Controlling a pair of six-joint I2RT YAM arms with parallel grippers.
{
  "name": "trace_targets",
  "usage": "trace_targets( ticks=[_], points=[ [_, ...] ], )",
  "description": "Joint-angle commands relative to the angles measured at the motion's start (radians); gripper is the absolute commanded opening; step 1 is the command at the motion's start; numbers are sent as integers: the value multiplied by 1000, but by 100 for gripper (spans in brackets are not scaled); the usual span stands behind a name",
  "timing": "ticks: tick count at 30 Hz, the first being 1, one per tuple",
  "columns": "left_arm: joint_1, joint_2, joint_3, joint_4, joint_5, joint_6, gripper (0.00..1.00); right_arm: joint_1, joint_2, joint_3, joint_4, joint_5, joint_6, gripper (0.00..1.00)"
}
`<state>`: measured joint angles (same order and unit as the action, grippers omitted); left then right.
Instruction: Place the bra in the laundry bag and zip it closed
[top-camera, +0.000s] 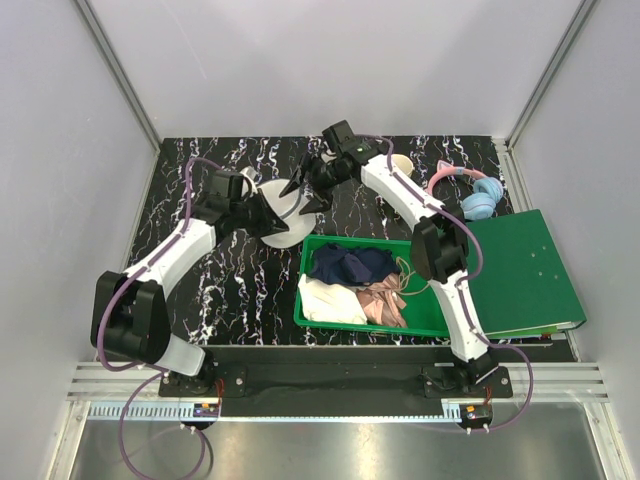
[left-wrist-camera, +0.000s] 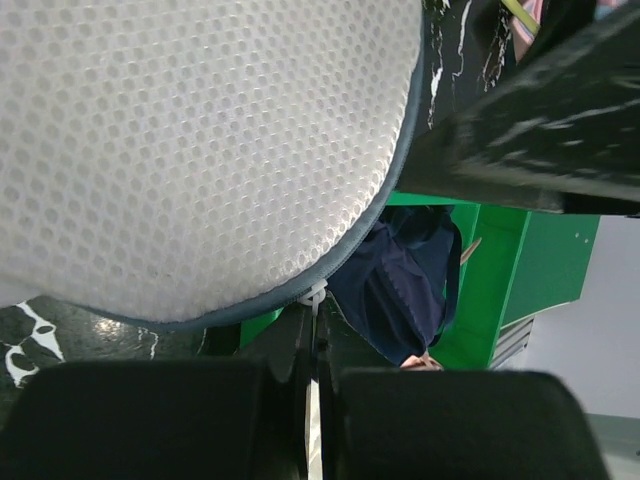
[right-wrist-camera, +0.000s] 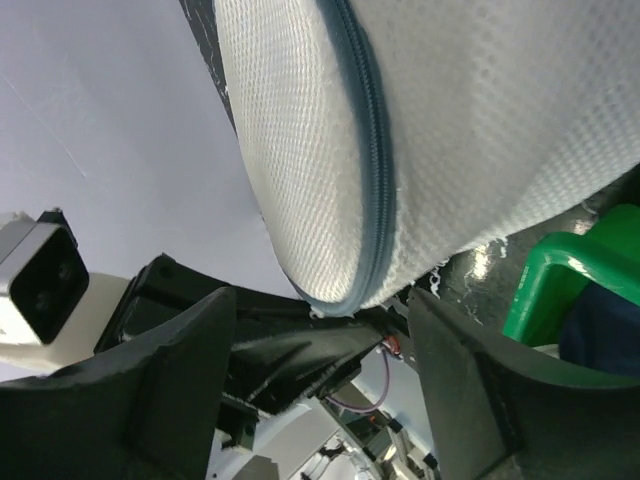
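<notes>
Left claw (left-wrist-camera: 312, 360): clenched on a small white tab (left-wrist-camera: 315, 300) at the rim of the laundry bag (right-wrist-camera: 480, 120). The fingers meet with only the tab between them. The bag's mesh dome sits right in front of this claw and fills most of its wrist view.

Right claw (right-wrist-camera: 322, 330): released, fingers spread wide. The bag's rim hangs in the gap between them and touches neither finger as far as I can see. The grey zipper (right-wrist-camera: 378, 170) runs along that rim and looks closed over the visible stretch.

From overhead the bag sits between the two claws, left claw on one side and right claw on the other. Can't tell whether the bag rests on the surface (top-camera: 230, 280) or hangs clear of it.

A green bin (top-camera: 360, 325) sits just behind both claws, toward the arm bases. It holds a navy garment (top-camera: 350, 265), a cream cloth (top-camera: 328, 300) and a pink-beige satin piece (top-camera: 385, 300).

Well off to the right claw's outer side are pink-and-blue headphones (top-camera: 478, 200) and a green binder (top-camera: 520, 270).
</notes>
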<state>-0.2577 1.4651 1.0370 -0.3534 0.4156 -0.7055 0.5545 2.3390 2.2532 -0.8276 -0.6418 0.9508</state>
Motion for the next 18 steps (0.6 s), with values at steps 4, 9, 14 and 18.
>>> trace_targets(
  ticks=[4, 9, 14, 18],
  points=[
    [-12, -12, 18, 48, 6, -11, 0, 16, 60, 80, 47, 13, 49, 50],
    [-3, 3, 24, -34, -46, 9, 0, -22, 112, 126, 48, 7, -32, 1],
    [92, 35, 37, -244, -141, 47, 0, -65, 146, 164, 41, -64, -188, 0],
    [182, 50, 63, -311, -214, 69, 0, -82, 140, 154, 38, -105, -251, 0]
  ],
)
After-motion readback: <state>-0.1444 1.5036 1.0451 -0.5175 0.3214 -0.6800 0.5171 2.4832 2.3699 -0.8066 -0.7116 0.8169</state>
